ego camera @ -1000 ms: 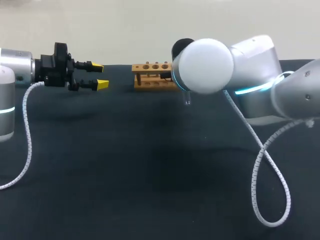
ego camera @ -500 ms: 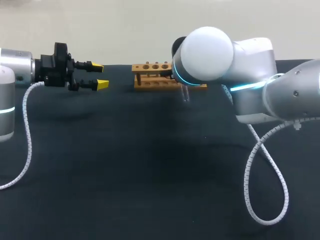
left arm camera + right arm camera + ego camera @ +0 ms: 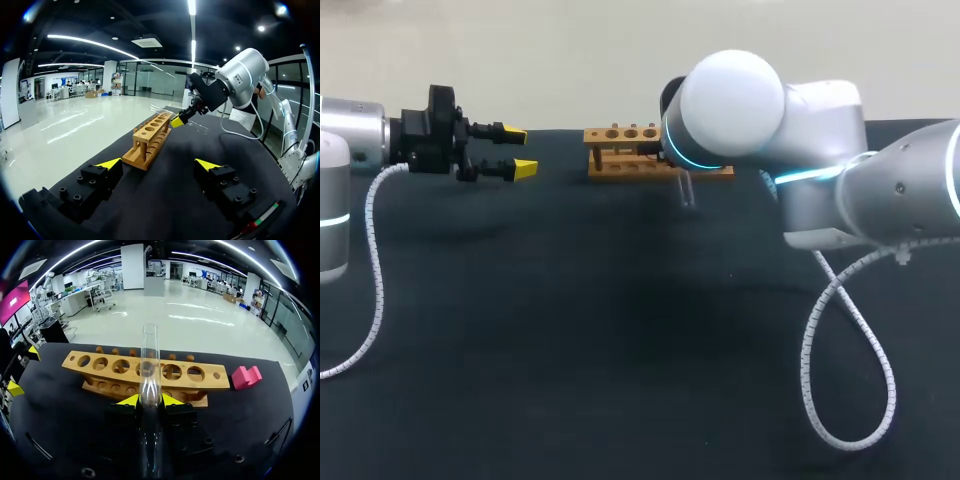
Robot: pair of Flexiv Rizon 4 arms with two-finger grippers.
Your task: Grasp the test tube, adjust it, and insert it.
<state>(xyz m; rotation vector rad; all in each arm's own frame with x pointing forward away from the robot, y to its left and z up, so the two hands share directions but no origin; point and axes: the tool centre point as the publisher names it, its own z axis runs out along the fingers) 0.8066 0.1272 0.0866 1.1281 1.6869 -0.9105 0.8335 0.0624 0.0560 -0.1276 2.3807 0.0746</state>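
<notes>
A clear glass test tube (image 3: pixel 149 370) stands between the yellow tips of my right gripper (image 3: pixel 150 401), which is shut on it. The tube's open mouth points at the wooden rack (image 3: pixel 182 381) just ahead, which has a row of several holes. In the head view the rack (image 3: pixel 620 150) sits at the table's far edge. My right arm's joint hides its gripper there, and only the tube's end (image 3: pixel 688 190) shows below it. My left gripper (image 3: pixel 515 150) hangs open and empty to the left of the rack, with the rack (image 3: pixel 150 140) ahead of its fingers (image 3: pixel 109 163).
A pink block (image 3: pixel 245 376) lies on the table beside the rack's right end. White coiled cables (image 3: pixel 840 340) hang from both arms over the dark table (image 3: pixel 570 330). The rack stands close to the table's far edge.
My right arm has swung toward the rack, carrying the tube a little left and farther back. The left arm has kept still.
</notes>
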